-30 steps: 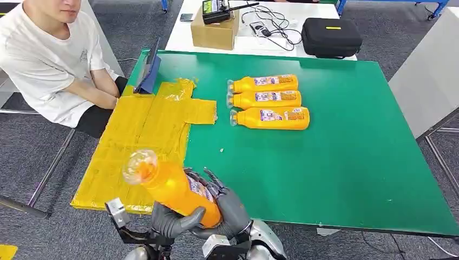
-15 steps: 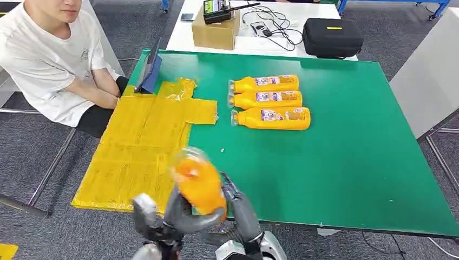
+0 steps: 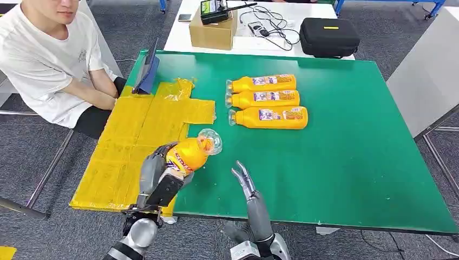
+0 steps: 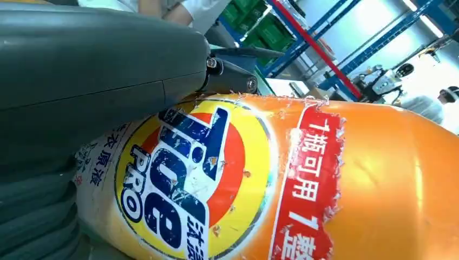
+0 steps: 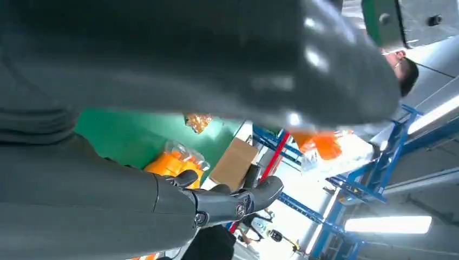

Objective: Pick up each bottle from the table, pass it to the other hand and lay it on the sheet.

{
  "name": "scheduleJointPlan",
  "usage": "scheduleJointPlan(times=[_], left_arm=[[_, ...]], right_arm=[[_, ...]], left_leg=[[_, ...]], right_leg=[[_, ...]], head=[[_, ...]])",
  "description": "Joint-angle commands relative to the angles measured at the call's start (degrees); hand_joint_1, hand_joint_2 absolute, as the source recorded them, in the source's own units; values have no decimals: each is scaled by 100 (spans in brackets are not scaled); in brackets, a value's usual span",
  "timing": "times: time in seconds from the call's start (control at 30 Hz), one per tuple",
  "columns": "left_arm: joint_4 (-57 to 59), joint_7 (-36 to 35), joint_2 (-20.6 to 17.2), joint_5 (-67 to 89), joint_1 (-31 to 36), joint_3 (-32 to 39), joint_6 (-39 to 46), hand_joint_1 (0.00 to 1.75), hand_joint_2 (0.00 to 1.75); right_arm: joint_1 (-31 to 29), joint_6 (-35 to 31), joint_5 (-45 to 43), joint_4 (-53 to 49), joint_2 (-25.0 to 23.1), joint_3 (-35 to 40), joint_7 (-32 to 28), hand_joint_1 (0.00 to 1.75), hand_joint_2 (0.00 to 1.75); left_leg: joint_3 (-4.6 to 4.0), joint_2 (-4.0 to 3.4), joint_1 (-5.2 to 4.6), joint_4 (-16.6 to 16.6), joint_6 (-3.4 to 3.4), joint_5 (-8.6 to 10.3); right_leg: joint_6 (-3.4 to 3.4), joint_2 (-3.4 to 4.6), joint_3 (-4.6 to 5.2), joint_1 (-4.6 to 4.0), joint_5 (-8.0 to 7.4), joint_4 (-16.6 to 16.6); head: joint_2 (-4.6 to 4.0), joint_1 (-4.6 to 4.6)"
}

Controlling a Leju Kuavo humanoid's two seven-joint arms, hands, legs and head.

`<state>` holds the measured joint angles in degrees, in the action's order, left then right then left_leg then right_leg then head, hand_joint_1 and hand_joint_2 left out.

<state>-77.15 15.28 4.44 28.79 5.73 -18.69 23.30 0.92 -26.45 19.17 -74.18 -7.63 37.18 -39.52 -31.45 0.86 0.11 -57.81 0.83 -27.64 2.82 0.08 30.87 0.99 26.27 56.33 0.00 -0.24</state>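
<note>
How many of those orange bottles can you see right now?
4. Three lie side by side on the green table: far bottle, middle bottle, near bottle. The held bottle is in the left hand above the yellow sheet's edge.

Green table [image 3: 346,173] — yellow sheet [image 3: 135,146], 3 bottles [image 3: 268,100]

A workshop: blue steel racking [image 4: 303,43] and green crates [image 4: 270,32]

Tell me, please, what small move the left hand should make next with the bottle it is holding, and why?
Probably carry the bottle a little further over the yellow sheet and lower it flat. The left hand grips it alone near the sheet's edge by the green table, while the right hand is apart from it with fingers spread, so the handover looks done.
</note>
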Motion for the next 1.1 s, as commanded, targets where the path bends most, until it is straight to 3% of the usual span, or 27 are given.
scheduleJointPlan(times=[0.03,0.17,0.27,0.4,0.5,0.6,0.67,0.77,0.83,0.87,0.9,0.93,0.97,1.0,1.03,1.1], left_arm=[[532,-22,-65,-11,322,117,-33,175,175],[730,-58,-92,-578,560,191,-539,175,175],[1510,-329,-248,-585,1104,223,-721,175,175],[3123,-607,-529,1075,2079,171,102,175,175],[4100,-1149,-597,1941,2673,113,-418,175,175],[4403,-863,-453,1474,2787,462,-1226,173,175],[4382,-718,-426,1279,2735,512,-1513,162,175],[4419,-1002,-513,1636,2751,203,-1435,162,175],[4524,-1051,-499,1501,2797,306,-1552,171,175],[4574,-1051,-527,1571,2824,255,-1496,166,175],[4604,-1050,-555,1573,2843,253,-1528,155,175],[4669,-1044,-565,1566,2872,238,-1618,106,175],[4726,-1039,-591,1563,2891,223,-1697,93,175],[4774,-1038,-600,1547,2900,221,-1781,21,175],[4795,-988,-605,1474,2895,231,-1952,7,175],[4796,-857,-593,1273,2849,315,-2145,0,175]], right_arm=[[-58,13,-29,35,98,-111,-48,0,0],[-92,31,-157,33,74,-86,-48,0,0],[-160,127,-293,123,65,-49,-48,0,0],[-295,354,-375,234,40,-14,-48,0,0],[-379,535,-452,320,-19,-65,-48,0,0],[-409,623,-450,403,-56,-64,-48,0,0],[-413,647,-513,460,-70,-81,-48,0,0],[-438,689,-624,513,-68,-94,-48,0,0],[-451,737,-659,526,-65,-89,-48,0,0],[-458,748,-666,539,-71,-92,-48,0,0],[-460,761,-674,545,-75,-90,-48,0,0],[-466,774,-687,550,-78,-96,-48,0,0],[-475,793,-690,563,-79,-93,-48,0,0],[-480,797,-695,574,-82,-94,-48,0,0],[-486,814,-708,586,-85,-90,-48,0,0],[-505,863,-739,608,-85,-74,-48,0,0]], left_leg=[[5,-3,6,1,-6,1],[-3,2,3,0,-4,3],[-6,9,7,-1,-9,12],[-1,6,4,3,-7,12],[-4,-1,12,0,-10,22],[0,4,4,2,-9,25],[1,-8,5,3,-7,24],[6,1,1,5,-7,23],[11,10,-1,5,-7,24],[7,6,2,4,-10,29],[5,3,4,2,-9,27],[3,-5,5,4,-11,32],[8,-2,1,5,-10,30],[6,-10,6,5,-14,35],[11,-5,2,5,-15,34],[17,-10,3,8,-18,40]], right_leg=[[-13,-5,-8,-8,-2,-6],[-8,-6,1,-4,-3,-3],[-16,-17,2,-9,-9,-3],[-12,-9,-1,-5,-9,-3],[-14,-6,1,-14,-19,-1],[-22,-8,0,-6,-22,7],[-21,4,1,-6,-23,5],[-19,-2,-8,-2,-20,4],[-19,-9,-13,1,-21,6],[-23,-7,-9,-3,-28,4],[-21,-3,-6,-5,-27,5],[-25,2,-1,-6,-33,4],[-23,0,-4,-2,-29,6],[-29,6,-1,-8,-36,4],[-22,2,-4,-3,-31,9],[-23,4,-9,-5,-34,7]], head=[[0,0],[0,0],[0,0],[0,0],[0,2],[0,0],[0,0],[0,0],[0,-2],[0,2],[0,0],[0,2],[0,2],[0,2],[0,0],[0,2]])
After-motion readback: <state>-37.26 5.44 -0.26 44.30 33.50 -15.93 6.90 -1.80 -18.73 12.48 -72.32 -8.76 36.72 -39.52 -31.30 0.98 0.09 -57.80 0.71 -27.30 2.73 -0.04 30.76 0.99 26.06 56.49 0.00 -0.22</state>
